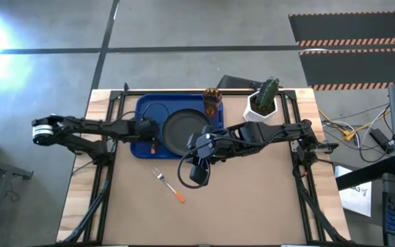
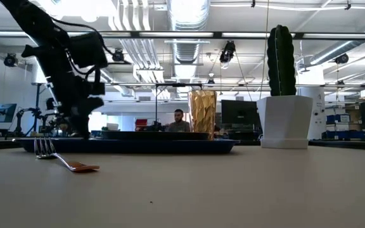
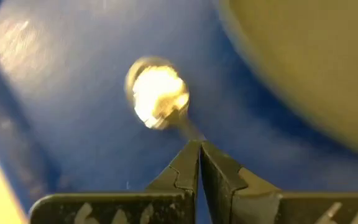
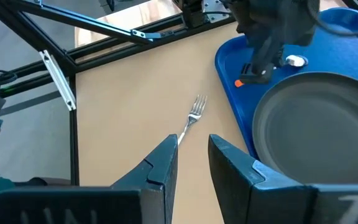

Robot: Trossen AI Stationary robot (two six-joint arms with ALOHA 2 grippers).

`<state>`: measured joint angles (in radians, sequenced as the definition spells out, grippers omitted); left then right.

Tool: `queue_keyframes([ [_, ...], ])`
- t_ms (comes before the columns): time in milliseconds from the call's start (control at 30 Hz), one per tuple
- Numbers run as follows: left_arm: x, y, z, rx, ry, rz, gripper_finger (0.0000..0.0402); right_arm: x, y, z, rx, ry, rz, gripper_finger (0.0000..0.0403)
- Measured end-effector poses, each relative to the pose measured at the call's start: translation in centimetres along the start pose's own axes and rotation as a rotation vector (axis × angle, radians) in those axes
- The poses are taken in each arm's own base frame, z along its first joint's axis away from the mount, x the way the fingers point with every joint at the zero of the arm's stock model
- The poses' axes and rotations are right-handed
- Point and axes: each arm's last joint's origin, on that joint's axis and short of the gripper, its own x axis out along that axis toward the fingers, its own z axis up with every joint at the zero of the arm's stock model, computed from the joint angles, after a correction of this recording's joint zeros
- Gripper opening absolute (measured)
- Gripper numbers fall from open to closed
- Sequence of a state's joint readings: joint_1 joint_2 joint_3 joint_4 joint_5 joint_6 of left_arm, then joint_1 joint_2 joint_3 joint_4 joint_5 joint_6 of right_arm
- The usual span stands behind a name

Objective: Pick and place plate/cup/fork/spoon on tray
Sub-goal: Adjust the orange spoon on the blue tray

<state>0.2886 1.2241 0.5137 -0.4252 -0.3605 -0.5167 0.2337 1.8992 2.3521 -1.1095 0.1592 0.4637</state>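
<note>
Nearest the table's front edge lies the fork (image 1: 167,184), bare on the wood with its tines toward the tray and its orange handle pointing away, not yet collected. Above it, tilted down, hangs the right gripper (image 4: 191,152), its fingers parted with nothing between them, aimed at the fork, probably the next pick. Farther in, the blue tray (image 1: 143,106) holds the black plate (image 1: 184,132) near its centre. Left of the plate, the left gripper (image 3: 199,149) sits low over the tray floor, fingers pressed together on the spoon (image 3: 158,93) at its neck, apparently to set it flat beside the plate. At the tray's far right corner stands the amber cup (image 1: 212,101). To the right of the tray, on the table, stands a potted cactus (image 1: 265,99).
</note>
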Motion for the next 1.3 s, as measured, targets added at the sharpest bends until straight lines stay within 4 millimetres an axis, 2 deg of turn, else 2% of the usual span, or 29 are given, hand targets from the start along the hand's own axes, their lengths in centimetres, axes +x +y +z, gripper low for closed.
queue_keyframes([
  [133, -1.1, 0.0, 0.8, -0.042, -0.088, -0.075, 0.0000, 0.0, 0.0, 0.0, 0.000, 0.000, 0.000, 0.0079],
  [300, -2.1, 0.4, 0.8, -0.060, -0.134, -0.093, 0.0000, 0.0, 0.0, 0.0, -0.001, 0.001, -0.001, 0.0079],
  [767, -1.6, 0.6, -0.1, -0.034, -0.075, -0.092, 0.0005, 0.0, 0.0, 0.0, -0.001, 0.002, 0.000, 0.0079],
  [867, -1.6, 0.6, -0.3, -0.001, -0.050, -0.097, 0.0028, 0.0, 0.0, 0.0, -0.003, 0.002, 0.000, 0.0079],
  [1000, -1.6, 0.7, -0.4, -0.007, -0.037, -0.100, 0.0082, 0.0, 0.0, 0.0, -0.009, 0.002, 0.000, 0.0079],
  [1167, -1.5, 0.8, -0.3, -0.166, -0.032, -0.095, 0.0150, 0.0, 0.1, -0.1, -0.022, 0.002, 0.002, 0.0079],
  [1300, -1.2, 0.7, -0.4, -0.241, -0.009, -0.083, 0.0183, 0.0, 0.3, -0.2, -0.033, 0.004, 0.007, 0.0079],
])
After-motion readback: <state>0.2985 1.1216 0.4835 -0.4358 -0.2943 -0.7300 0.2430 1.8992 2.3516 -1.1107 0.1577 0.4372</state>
